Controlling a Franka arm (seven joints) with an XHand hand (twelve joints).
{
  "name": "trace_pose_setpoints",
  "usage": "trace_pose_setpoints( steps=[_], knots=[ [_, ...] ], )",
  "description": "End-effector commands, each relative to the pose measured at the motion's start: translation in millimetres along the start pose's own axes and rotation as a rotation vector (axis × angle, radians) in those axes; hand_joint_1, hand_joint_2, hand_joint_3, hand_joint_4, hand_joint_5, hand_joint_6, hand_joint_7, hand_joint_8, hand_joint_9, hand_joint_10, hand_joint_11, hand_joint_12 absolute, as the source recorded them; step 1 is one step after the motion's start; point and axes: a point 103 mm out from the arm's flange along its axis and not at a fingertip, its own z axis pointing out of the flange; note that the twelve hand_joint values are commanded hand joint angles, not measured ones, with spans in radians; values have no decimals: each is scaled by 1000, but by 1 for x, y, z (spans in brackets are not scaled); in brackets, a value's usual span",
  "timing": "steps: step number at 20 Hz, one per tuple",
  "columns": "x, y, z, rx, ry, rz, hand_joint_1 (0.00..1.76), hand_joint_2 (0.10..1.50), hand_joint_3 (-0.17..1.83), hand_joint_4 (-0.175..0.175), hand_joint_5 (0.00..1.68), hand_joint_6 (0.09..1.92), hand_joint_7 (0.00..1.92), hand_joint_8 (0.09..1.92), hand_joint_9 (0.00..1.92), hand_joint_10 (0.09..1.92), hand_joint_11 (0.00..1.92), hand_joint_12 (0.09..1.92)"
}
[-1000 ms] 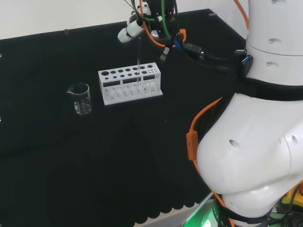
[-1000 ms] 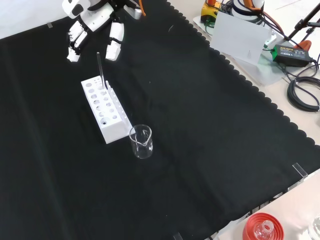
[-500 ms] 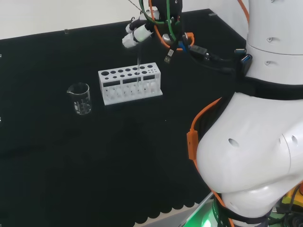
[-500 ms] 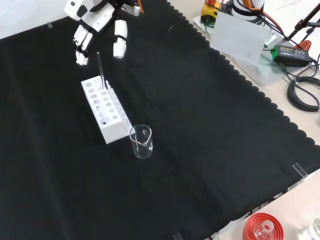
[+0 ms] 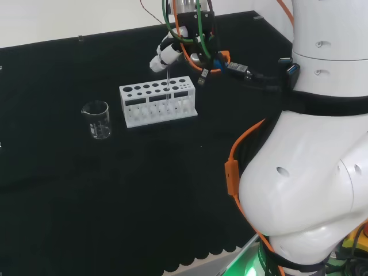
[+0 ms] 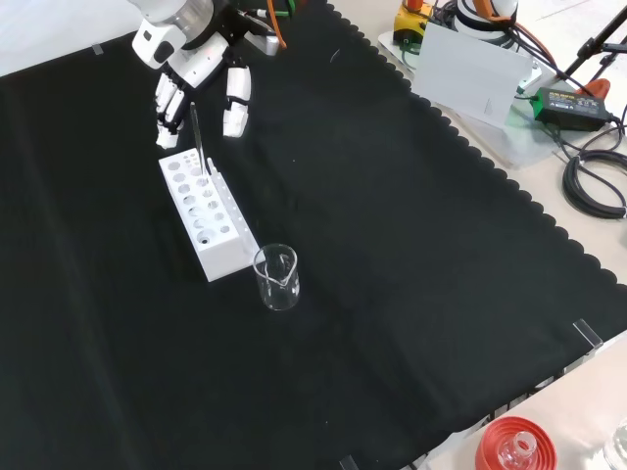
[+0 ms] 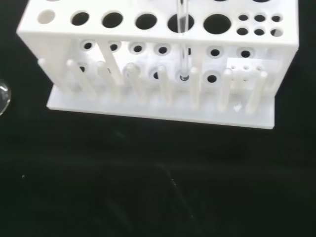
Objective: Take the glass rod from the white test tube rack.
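Your hand (image 6: pixel 201 73) is right by the glass rod (image 6: pixel 197 137).
Its fingers are spread, holding nothing; the rod stands in the white rack (image 6: pixel 207 217).

Head, front, close wrist: shared rack (image 5: pixel 158 104)

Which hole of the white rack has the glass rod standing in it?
In the wrist view, the glass rod stands in a large hole of the white rack, next to the last large one before the small holes. The other holes are empty.

In the upper left of the frame, the hand (image 6: pixel 201 70) hangs with fingers straight around the top of the rod (image 6: pixel 197 138), which stands upright in the white rack (image 6: pixel 207 224). A glass beaker (image 6: pixel 276 278) sits just below the rack.
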Motion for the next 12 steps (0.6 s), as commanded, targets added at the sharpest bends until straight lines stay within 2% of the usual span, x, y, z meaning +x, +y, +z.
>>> trace_pose_setpoints(
  steps=[1,5,8,10,12],
  knots=[
    [5,4,2,-15,-6,-3,502,913,153,-12,377,87,238,766,498,887,511,1379],
    [3,3,3,-39,7,-55,587,923,195,-35,436,87,309,768,633,820,679,1292],
    [1,3,4,-50,2,-73,638,916,254,-51,485,88,360,765,732,761,781,1234],
    [4,3,4,-66,3,-86,683,904,310,-69,532,149,396,763,793,723,842,1198],
    [5,3,4,-82,10,-98,728,878,388,-87,540,301,432,762,853,681,894,1166]
  ],
)
